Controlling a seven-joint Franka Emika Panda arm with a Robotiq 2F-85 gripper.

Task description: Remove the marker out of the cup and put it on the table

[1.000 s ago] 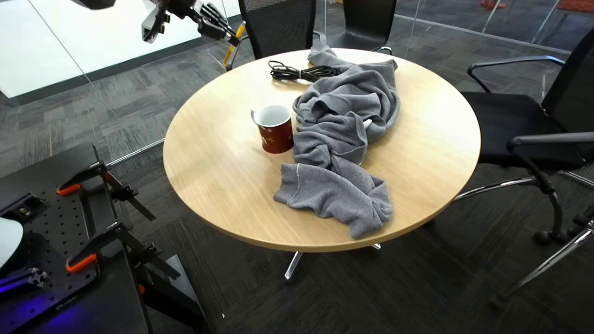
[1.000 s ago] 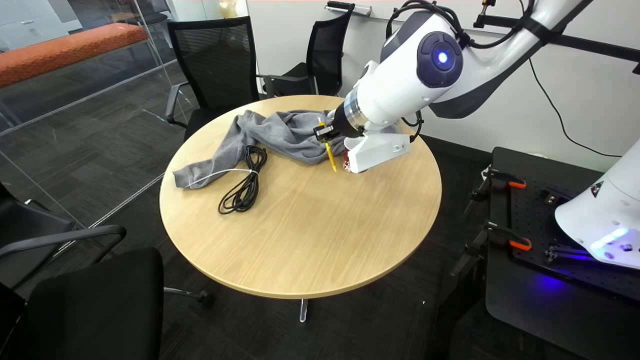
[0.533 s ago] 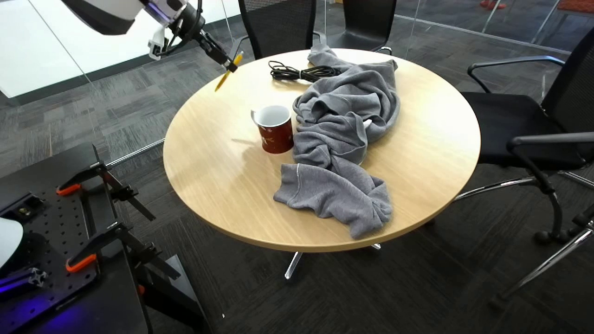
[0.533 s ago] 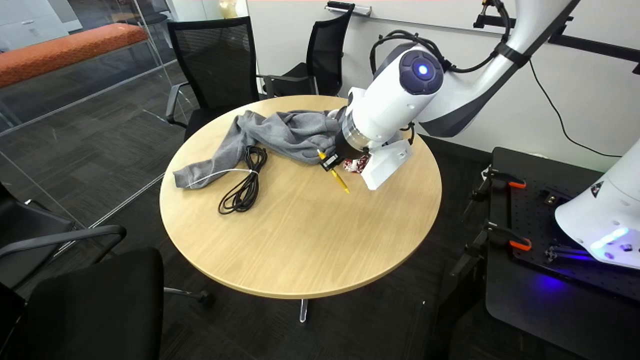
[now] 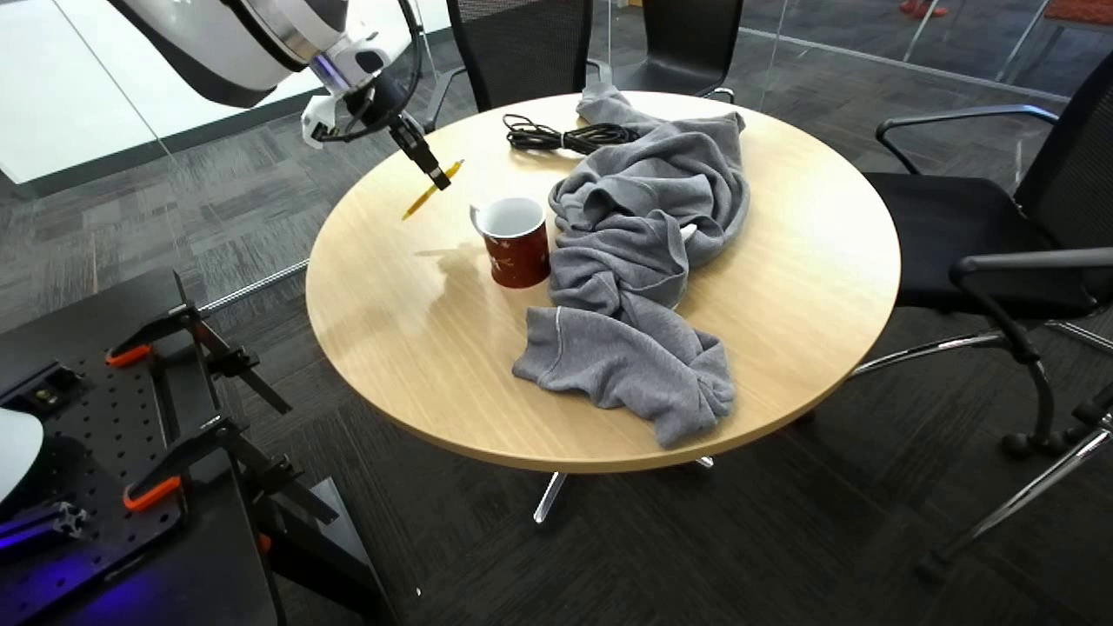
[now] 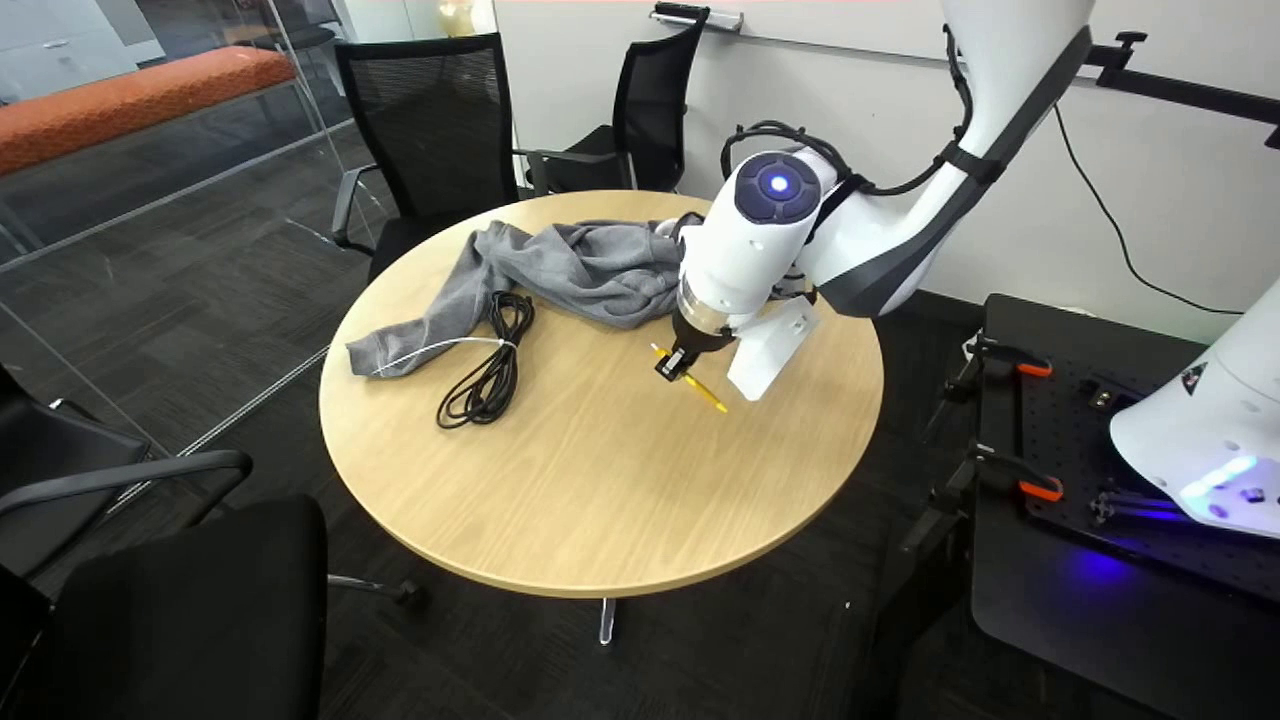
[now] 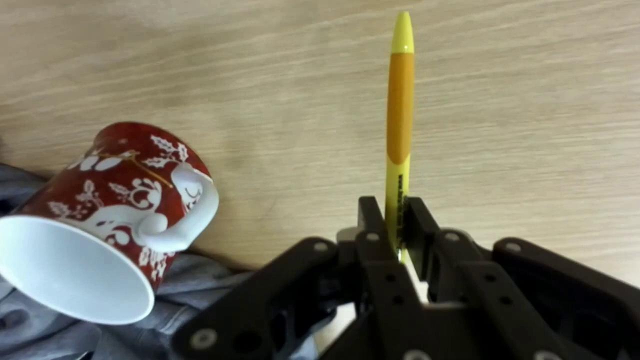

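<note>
My gripper [image 5: 441, 180] is shut on the orange-yellow marker [image 5: 421, 203], which also shows in an exterior view [image 6: 707, 393]. In the wrist view the fingertips [image 7: 391, 215] pinch the marker [image 7: 400, 107] on both sides, with its orange part beyond them. The marker is tilted and seems held above the light wood table [image 5: 383, 339]; a shadow falls on the tabletop. The dark red cup [image 5: 519, 257] stands upright on the table, and its inside looks empty. The cup also shows at left in the wrist view [image 7: 125, 175]. The arm hides it in an exterior view.
A grey sweater [image 5: 643, 243] lies bunched on the table beside the cup. A coiled black cable [image 6: 490, 375] lies near the sweater. Black chairs [image 6: 430, 130] stand around the table. A black stand [image 6: 1010, 600] carries the robot base.
The gripper has come down toward the tabletop with the marker in it, moving over the table near the cup. The marker has turned from steep to more slanted. The cup has not moved.
</note>
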